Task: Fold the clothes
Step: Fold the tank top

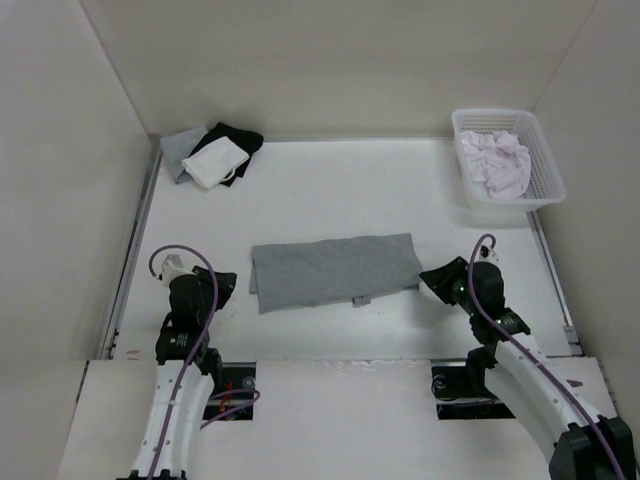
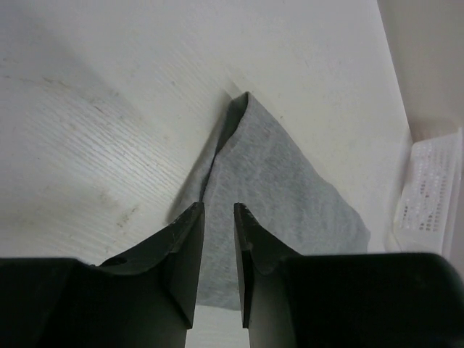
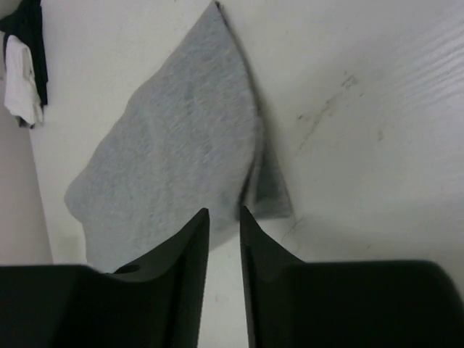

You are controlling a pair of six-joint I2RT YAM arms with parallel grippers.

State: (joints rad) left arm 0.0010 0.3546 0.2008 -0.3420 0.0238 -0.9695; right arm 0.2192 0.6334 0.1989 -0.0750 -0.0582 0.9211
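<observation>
Grey top (image 1: 333,270) lies in the middle of the table (image 1: 330,190) as a long flat band running left to right, doubled over on itself, so a first fold looks done. A small tab pokes out from its near edge; it may be a strap end, though the overhead view is too coarse to be sure.

The left hand (image 1: 222,282) sits low just off the band's left end and the right hand (image 1: 438,275) just off its right end, each facing a short edge. That placement suits two arms working a wide cloth together, one end apiece. Both wrist views show the fingers parted by a narrow gap with nothing pinched between them; the cloth lies on the table beyond the tips. Judging by this, the next fold would bring one short end over the other.
</observation>
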